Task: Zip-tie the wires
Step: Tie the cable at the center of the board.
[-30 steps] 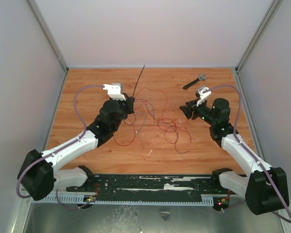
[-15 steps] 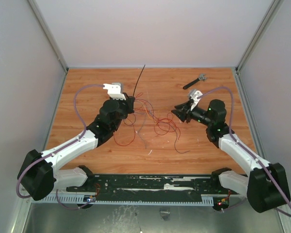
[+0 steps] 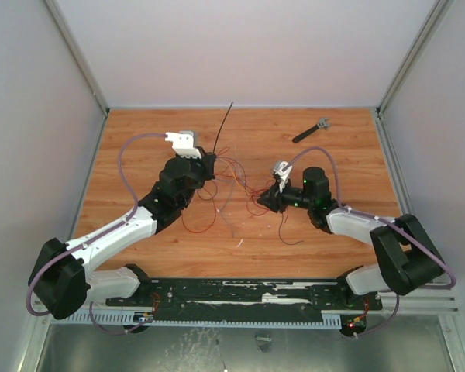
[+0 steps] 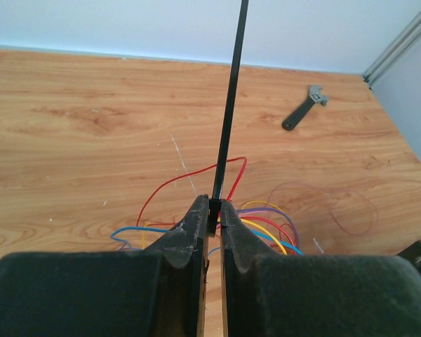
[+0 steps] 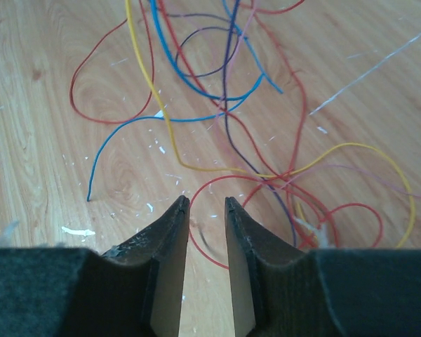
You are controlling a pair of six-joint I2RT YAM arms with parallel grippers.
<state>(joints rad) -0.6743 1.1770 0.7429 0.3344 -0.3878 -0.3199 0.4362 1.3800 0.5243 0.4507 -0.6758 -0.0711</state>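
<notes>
The wooden table (image 3: 139, 139) is filling the floor of the booth, and both arms are reaching over it. The left arm (image 3: 116, 232) is angling in from seven o'clock, the right arm (image 3: 356, 225) from four o'clock. The wires (image 3: 236, 182) are sprawling loose around the table's middle, mostly red. The right gripper (image 5: 207, 202) is hovering low over their three o'clock side, its jaws a narrow gap apart with nothing pinched between them. The left gripper (image 4: 215, 203), at the tangle's ten o'clock edge, is clamping the foot of the zip tie (image 4: 228, 105), which is pointing toward twelve o'clock. A small black wrench (image 3: 311, 129) is lying off at two o'clock.
</notes>
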